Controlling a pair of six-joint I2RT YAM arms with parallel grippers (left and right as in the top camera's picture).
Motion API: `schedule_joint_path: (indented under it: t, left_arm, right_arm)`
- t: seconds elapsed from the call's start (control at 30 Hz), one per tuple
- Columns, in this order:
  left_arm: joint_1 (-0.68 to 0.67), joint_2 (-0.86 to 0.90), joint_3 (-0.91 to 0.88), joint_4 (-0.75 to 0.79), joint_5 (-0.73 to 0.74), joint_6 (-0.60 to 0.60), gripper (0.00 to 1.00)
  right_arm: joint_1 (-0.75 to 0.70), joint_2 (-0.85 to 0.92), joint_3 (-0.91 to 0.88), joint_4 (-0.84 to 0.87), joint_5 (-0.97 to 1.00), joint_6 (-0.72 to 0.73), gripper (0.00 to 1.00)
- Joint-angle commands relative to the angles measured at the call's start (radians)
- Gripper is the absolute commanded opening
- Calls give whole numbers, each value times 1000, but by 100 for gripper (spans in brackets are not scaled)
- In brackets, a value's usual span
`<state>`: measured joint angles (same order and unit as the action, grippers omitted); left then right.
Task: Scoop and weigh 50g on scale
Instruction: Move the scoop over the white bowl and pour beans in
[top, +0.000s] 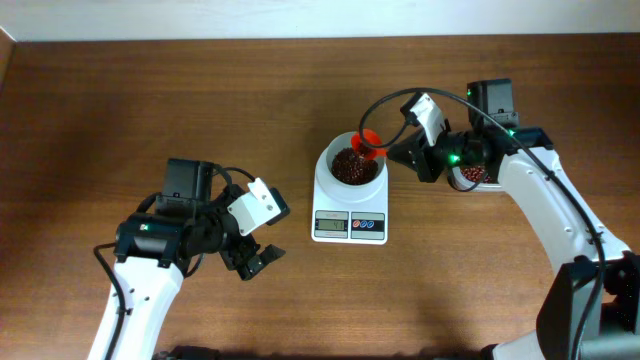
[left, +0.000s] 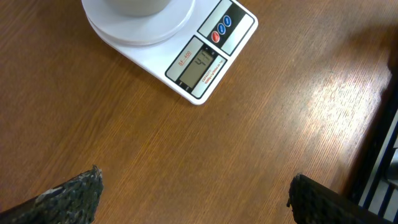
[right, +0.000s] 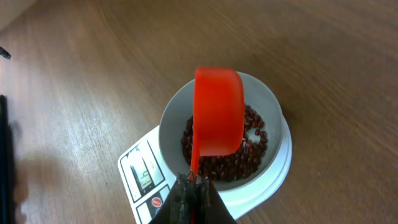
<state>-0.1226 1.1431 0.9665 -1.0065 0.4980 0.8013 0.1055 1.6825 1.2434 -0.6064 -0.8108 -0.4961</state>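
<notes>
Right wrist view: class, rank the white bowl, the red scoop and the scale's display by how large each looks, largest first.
1. white bowl
2. red scoop; it is nearer the camera, which makes it look bigger than it is
3. scale's display, clearly the smallest

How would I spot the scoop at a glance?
On the wooden table sits a white scale carrying a white bowl of dark beans. Over the bowl's rim, the right gripper holds the scoop tipped. It is the only bright red cup among white, brown and black things.
</notes>
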Motion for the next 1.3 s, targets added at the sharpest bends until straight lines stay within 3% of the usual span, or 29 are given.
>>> schedule_joint_path:
  t: [0.0,0.4,0.5,0.6,1.0,1.03,1.1,1.27]
  left_arm:
    - [5,0,-5,-1,18,16,99]
    - [5,0,-5,-1,18,16,99]
    - [5,0,-5,-1,18,16,99]
    - [5,0,-5,-1,18,16,99]
    - [5,0,-5,-1,18,16,99]
    - [5,0,-5,-1,18,16,99]
    - [5,0,-5,-1,18,16,99]
    - [5,0,-5,-1,18,16,99]
  right_arm:
    - [20,7,2,0,-36,6,4]
    - [19,9,2,-5,29,7,4]
    - [19,9,2,-6,-106,6,4]
    - [26,9,2,1,161,24,4]
    - [45,-17,3,13,39,25,4]
    - [59,-22,3,19,60,-3,4]
    - [121,-20,2,21,343,-6,4]
    - [188,-56,3,50,408,-51,4]
